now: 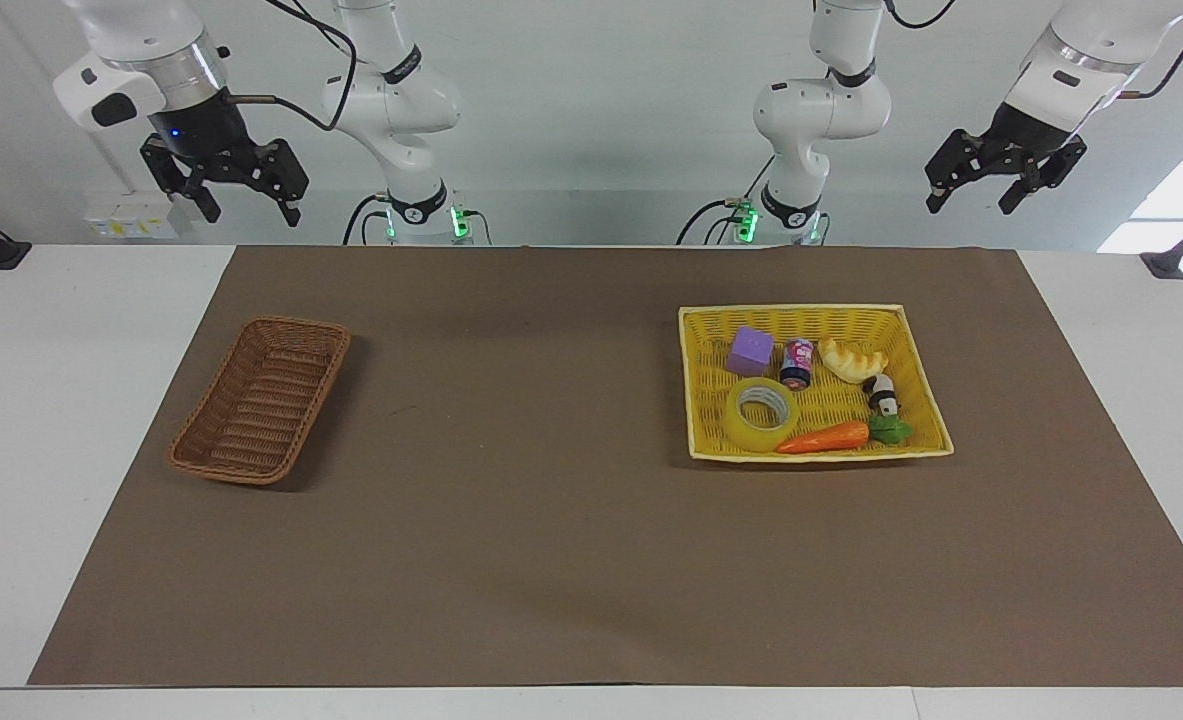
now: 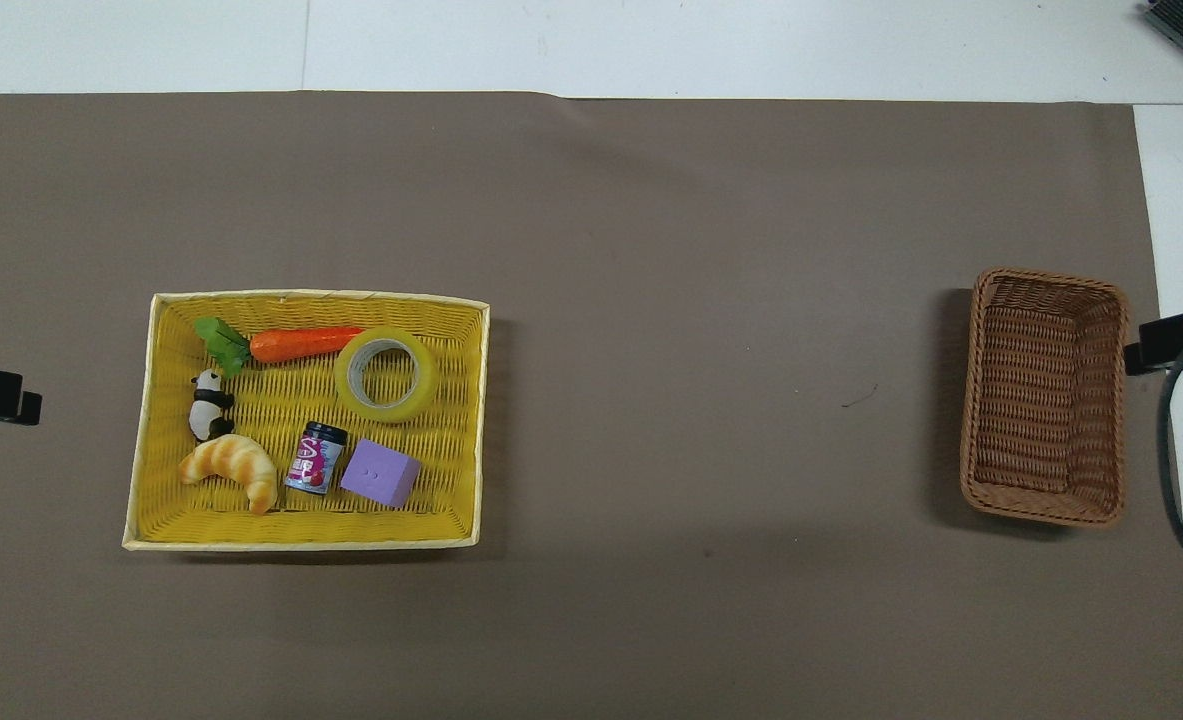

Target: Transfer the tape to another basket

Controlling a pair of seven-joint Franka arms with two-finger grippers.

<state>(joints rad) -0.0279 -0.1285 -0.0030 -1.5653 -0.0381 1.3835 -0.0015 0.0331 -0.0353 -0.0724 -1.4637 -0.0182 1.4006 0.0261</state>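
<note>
Thick ring of translucent yellowish tape with a grey-white core lies flat in the bright yellow woven basket, at the left arm's end of the table, toward the corner of that basket farther from the robots. Orange toy carrot with green leaves sits just beside the roll, its tip touching or nearly touching the rim of the ring; cannot tell which. Purple cube and small printed can with a dark lid stand nearer to the robots than the roll, close to it. Croissant toy and panda figure are farther along toward the basket's outer end. Narrow dark brown wicker basket with sloped sides holds nothing and stands well apart at the right arm's end. Left gripper hangs high, above the left arm's end of the table, about midway front to back, fingers spread, nothing held. Right gripper likewise raised near its own end, fingers apart, waiting. Nothing started yet. Risks, as I judge them: fingers coming down on the roll could knock the carrot or foul the basket wall. A grip across the smooth outer face may slip; one finger through the core looks safer. The carry is long, so a handover may be needed, and a drop there is possible. The brown basket is narrow; an off-centre release could leave the roll perched on its rim.
</note>
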